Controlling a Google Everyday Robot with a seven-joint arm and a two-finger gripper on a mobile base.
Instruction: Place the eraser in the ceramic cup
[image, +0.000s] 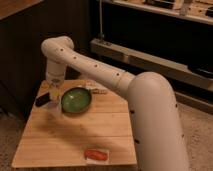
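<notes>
The eraser, a small flat black block, is held in my gripper above the wooden table near its left edge, left of the green bowl. My gripper hangs straight down from the white arm, between the eraser and the bowl and well above the tabletop. A small pale shape right under the gripper looks like the white ceramic cup, partly hidden by the gripper. The eraser sticks out of the gripper, to its left.
A wide green bowl sits right of the gripper. A red-orange oblong on a white base lies near the table's front edge. Small items lie behind the bowl. Dark cabinets and a metal shelf stand behind.
</notes>
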